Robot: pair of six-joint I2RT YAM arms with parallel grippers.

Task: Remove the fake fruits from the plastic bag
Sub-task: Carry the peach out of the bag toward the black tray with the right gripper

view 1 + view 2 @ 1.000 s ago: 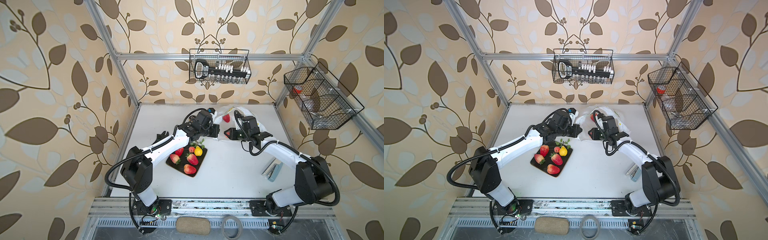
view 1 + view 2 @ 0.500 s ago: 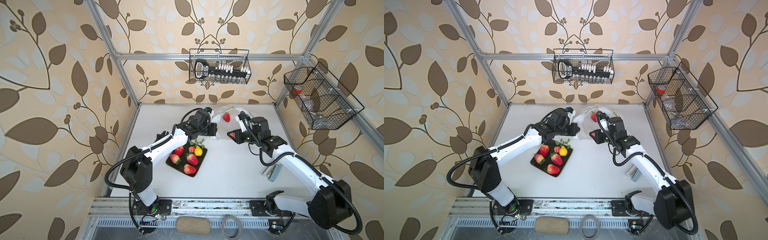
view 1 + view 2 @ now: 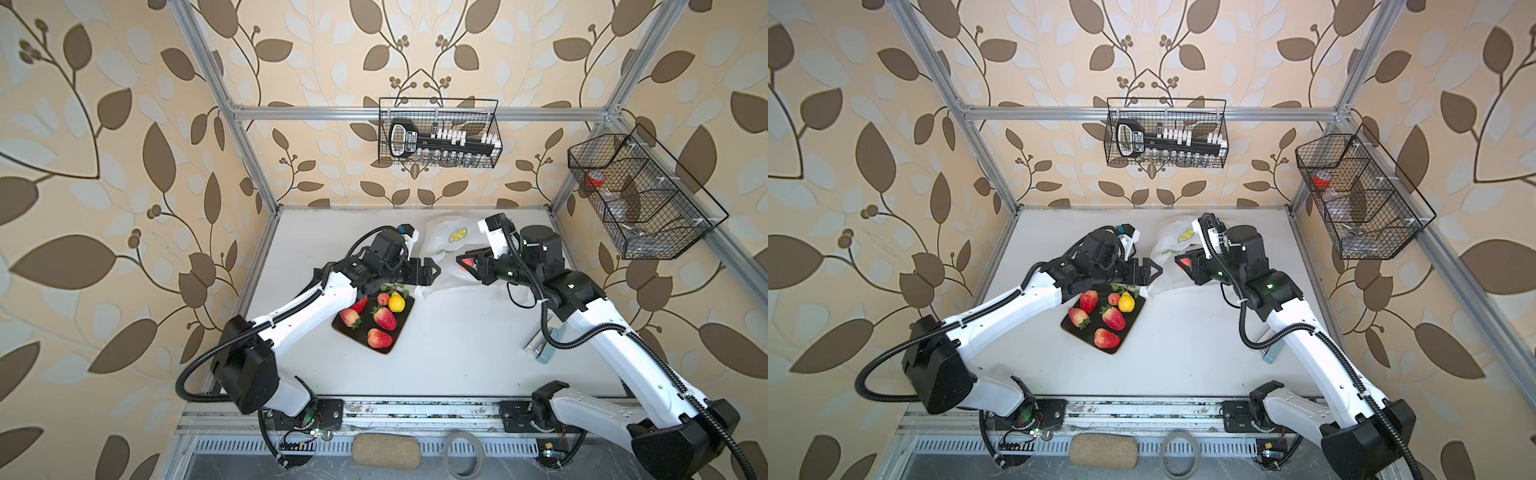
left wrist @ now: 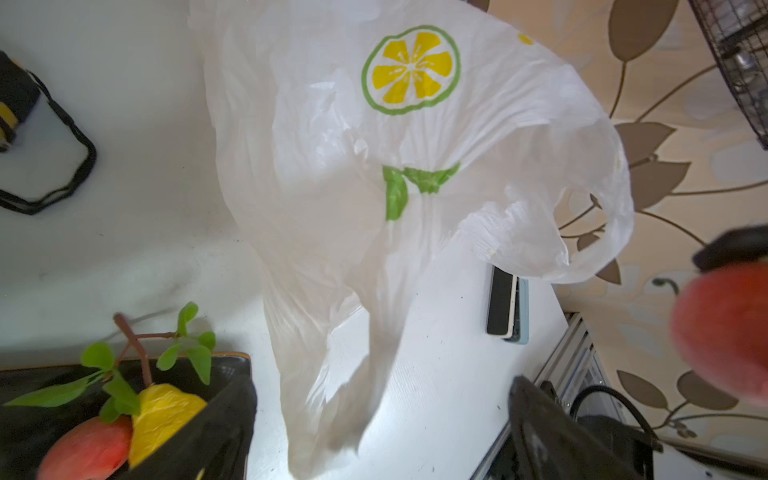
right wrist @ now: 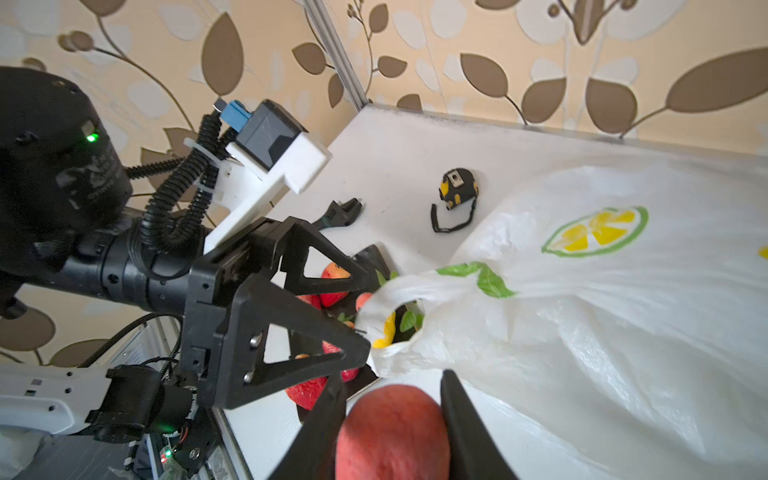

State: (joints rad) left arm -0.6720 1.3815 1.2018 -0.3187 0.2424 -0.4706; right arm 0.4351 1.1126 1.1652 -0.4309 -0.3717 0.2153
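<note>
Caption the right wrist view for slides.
Right gripper holds a red fruit outside the plastic bag, facing the open left gripper.

White table (image 3: 457, 353) bears black tray (image 3: 365, 332), plastic bag (image 3: 449, 245), tape measure (image 5: 457, 189) and grey block (image 3: 547, 352).

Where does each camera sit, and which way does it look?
Top views: high over the front edge, looking down on the table, plastic bag and fruit tray; left arm and right arm show.
Left wrist: on the left arm, facing the bag; its open jaws' tips show.
Right wrist: on the right arm, facing the bag and left jaws; right jaws grip a red fruit.
Shared: both wrist views show the bag and red fruit.
</note>
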